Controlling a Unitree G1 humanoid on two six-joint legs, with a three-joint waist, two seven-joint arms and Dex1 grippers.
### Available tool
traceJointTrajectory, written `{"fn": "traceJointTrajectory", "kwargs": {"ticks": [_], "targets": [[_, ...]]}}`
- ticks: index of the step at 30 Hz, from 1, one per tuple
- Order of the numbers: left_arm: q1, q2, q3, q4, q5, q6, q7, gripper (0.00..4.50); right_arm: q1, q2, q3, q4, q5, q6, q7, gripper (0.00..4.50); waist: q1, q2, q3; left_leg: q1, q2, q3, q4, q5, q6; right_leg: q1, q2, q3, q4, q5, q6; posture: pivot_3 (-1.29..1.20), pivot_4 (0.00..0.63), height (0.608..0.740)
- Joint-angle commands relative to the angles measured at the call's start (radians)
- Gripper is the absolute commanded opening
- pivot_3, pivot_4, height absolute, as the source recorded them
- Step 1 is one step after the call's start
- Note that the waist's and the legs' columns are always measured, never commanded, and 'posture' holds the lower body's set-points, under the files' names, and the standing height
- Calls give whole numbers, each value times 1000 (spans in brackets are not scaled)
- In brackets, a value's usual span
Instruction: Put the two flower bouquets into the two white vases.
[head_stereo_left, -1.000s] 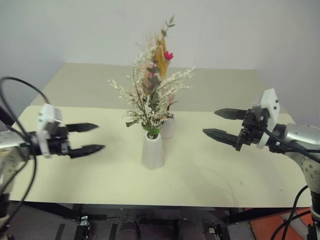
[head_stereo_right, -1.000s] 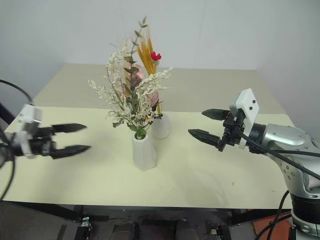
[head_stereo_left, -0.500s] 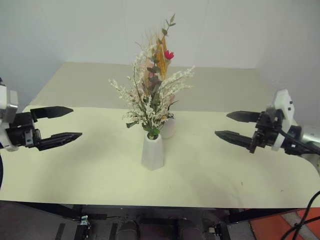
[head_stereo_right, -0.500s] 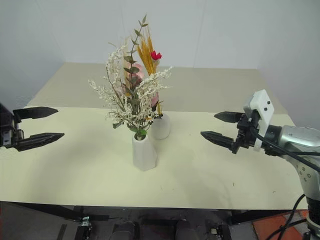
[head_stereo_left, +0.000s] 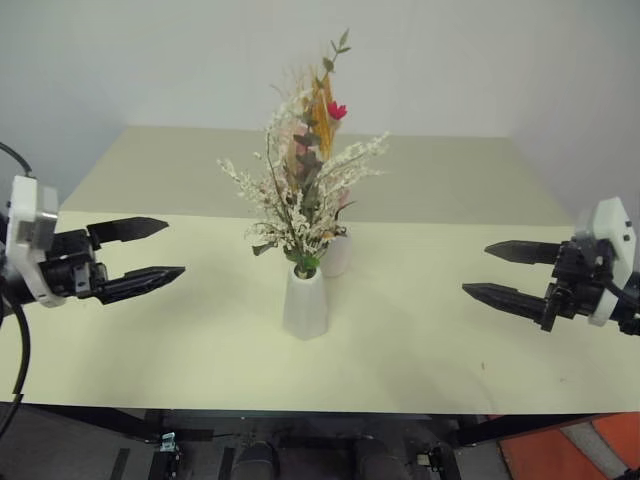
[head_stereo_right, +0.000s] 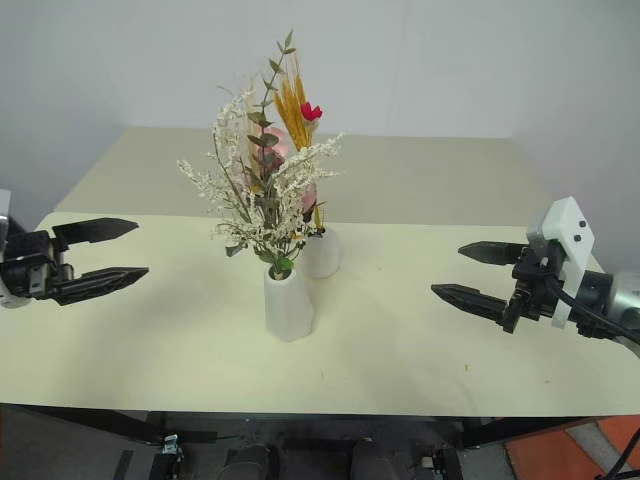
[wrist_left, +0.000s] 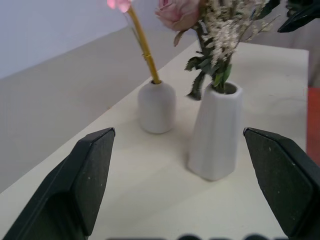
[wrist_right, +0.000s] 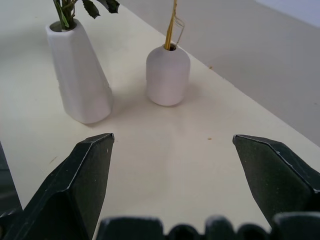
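The taller tapered white vase (head_stereo_left: 305, 302) stands mid-table and holds the bushy bunch (head_stereo_left: 300, 205) of white sprigs, green leaves and a pink rose. Just behind it the short round vase (head_stereo_left: 336, 254) holds the slim bunch (head_stereo_left: 324, 110) of yellow wheat-like stalks with a red flower. My left gripper (head_stereo_left: 145, 252) hovers open far to the left of the vases, pointing toward them. My right gripper (head_stereo_left: 505, 271) hovers open far to the right, also facing them. Both are empty. The wrist views show both vases, the tapered one (wrist_left: 216, 131) and the round one (wrist_right: 168, 75), between spread fingers.
The cream table (head_stereo_left: 420, 340) has bare surface on both sides of the vases. Its front edge (head_stereo_left: 300, 405) runs near the bottom. A second beige tabletop (head_stereo_left: 440, 180) lies behind, against a white wall.
Both grippers have drawn away from the vases: the right one moved steadily outward to the right; the left one swung far left, then came partly back. Vases and flowers stand unmoved.
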Motion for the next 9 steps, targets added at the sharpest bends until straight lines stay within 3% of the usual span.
{"fn": "traceJointTrajectory", "kwargs": {"ticks": [1, 9], "targets": [[-49, 4, -15, -11, -24, 7, 7, 4478, 47, 15, -59, -89, 32, 1, -18, 4500, 1, 0, 0, 0, 0, 0, 0, 0, 0, 0, 0, 0, 0, 0, -1, 0, 150, 740], [-164, -8, -116, 67, 2, -10, -33, 4478, 154, 36, -162, -169, 58, 13, -78, 4500, 3, 0, 0, 2, 0, -1, 2, 0, 0, 4, 1, 0, -1, -1, -2, 0, 150, 740]]}}
